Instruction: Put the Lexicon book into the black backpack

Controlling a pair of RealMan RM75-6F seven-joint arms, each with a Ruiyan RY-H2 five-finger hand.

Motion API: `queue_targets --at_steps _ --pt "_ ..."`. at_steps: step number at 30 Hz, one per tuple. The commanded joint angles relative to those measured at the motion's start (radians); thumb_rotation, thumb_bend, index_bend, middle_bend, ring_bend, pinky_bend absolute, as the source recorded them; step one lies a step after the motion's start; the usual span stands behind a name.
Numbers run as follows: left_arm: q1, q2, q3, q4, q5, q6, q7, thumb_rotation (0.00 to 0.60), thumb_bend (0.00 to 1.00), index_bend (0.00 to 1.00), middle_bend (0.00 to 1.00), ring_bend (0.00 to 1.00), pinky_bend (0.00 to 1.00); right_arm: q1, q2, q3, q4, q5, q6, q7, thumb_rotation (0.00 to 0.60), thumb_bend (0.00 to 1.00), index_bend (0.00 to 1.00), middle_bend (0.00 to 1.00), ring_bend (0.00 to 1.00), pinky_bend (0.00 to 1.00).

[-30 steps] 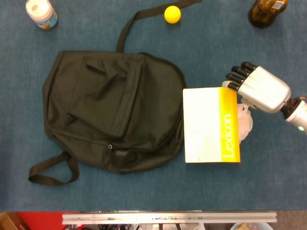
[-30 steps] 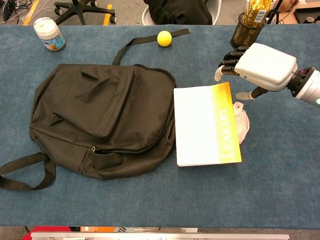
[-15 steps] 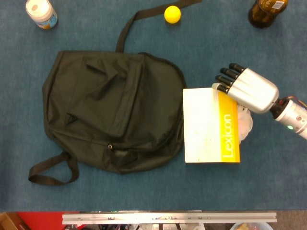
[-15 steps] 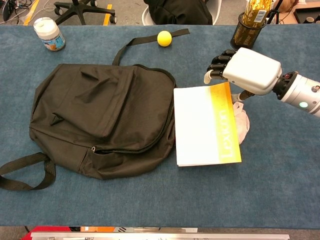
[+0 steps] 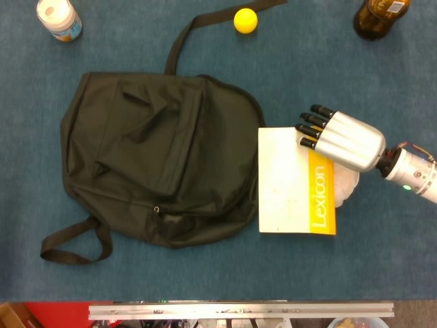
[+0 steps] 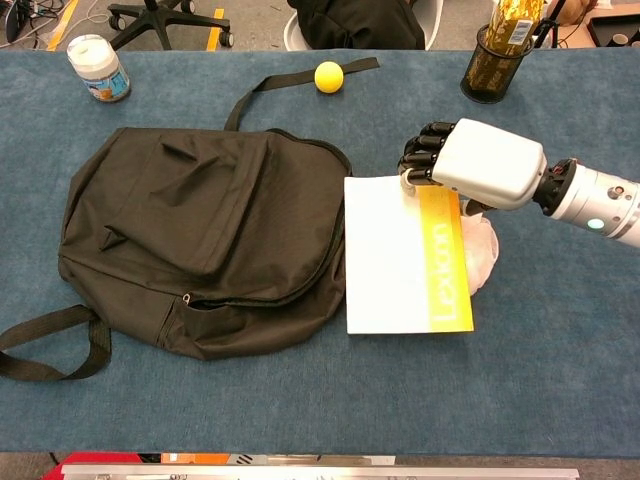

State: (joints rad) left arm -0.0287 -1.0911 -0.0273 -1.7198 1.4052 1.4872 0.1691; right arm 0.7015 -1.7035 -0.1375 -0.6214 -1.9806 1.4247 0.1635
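Note:
The Lexicon book (image 5: 287, 181) (image 6: 395, 255), white with a yellow spine strip, rests propped on a bath puff on the blue table just right of the black backpack (image 5: 150, 157) (image 6: 190, 230). The backpack lies flat with its zipper shut as far as I can see. My right hand (image 5: 341, 140) (image 6: 480, 165) is over the book's far right corner, with its fingers curled onto the cover by the spine. Its thumb partly shows at the book's right edge. My left hand shows in neither view.
A white bath puff sticks out from under the book's right edge. At the far edge stand a yellow ball (image 5: 245, 20), a dark mesh holder with a gold packet in it and a white jar (image 5: 59, 18). The backpack straps trail far and front-left.
My right hand has come left and down from beside the book onto its far right corner. The book has slid slightly left toward the backpack.

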Motion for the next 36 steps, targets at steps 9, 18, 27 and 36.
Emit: queue_targets --at_steps 9,18,27,36 --pt "-0.001 0.009 0.003 -0.004 0.006 -0.006 -0.014 0.600 0.18 0.07 0.14 0.15 0.17 -0.004 -0.049 0.008 0.090 0.044 0.051 0.060 0.600 0.42 0.57 0.46 0.28 0.31" --pt "-0.023 0.026 -0.011 -0.008 -0.005 -0.035 -0.013 0.600 0.18 0.07 0.14 0.15 0.17 -0.024 -0.070 0.034 0.105 0.100 0.084 0.081 0.600 0.41 0.64 0.53 0.29 0.32" --pt "-0.072 0.048 -0.032 -0.002 0.000 -0.083 -0.004 0.600 0.18 0.07 0.14 0.15 0.17 -0.053 -0.101 0.095 0.143 0.170 0.172 0.078 0.600 0.36 0.75 0.65 0.40 0.40" --pt "-0.156 0.081 -0.046 0.013 0.018 -0.187 -0.002 0.600 0.18 0.07 0.14 0.15 0.17 -0.071 -0.059 0.164 0.120 0.231 0.288 0.063 0.600 0.35 0.78 0.69 0.44 0.44"
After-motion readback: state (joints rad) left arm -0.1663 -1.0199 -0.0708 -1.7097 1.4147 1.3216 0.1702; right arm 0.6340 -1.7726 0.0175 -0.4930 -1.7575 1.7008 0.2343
